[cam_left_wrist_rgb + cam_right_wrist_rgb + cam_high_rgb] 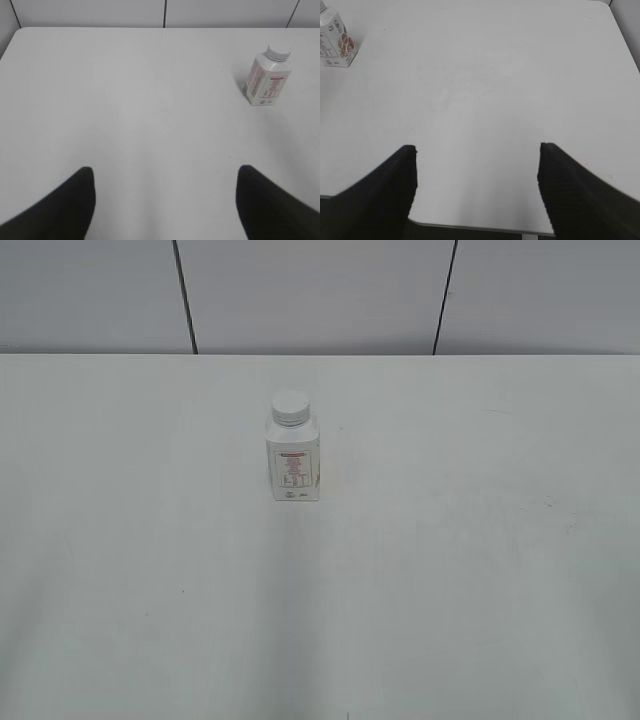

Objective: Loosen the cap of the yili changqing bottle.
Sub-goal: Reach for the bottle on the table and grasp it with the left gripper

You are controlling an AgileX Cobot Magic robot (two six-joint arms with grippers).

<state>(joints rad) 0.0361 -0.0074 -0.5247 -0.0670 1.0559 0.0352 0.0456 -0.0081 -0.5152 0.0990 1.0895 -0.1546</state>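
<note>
The yili changqing bottle point(293, 462) stands upright on the white table, a little left of the middle, its red-print label facing me. Its white ribbed cap point(290, 407) sits on top. The bottle also shows in the left wrist view point(267, 80) at the upper right with its cap point(278, 52), and in the right wrist view point(334, 42) at the upper left, cap cut off. My left gripper point(164, 172) is open and empty, far short of the bottle. My right gripper point(477, 147) is open and empty over the table's near edge. Neither gripper shows in the exterior view.
The white table point(450, 570) ends at a grey panelled wall point(320, 290) at the back. The table's near edge point(470, 227) shows in the right wrist view, and its right edge point(625, 45) at that view's upper right.
</note>
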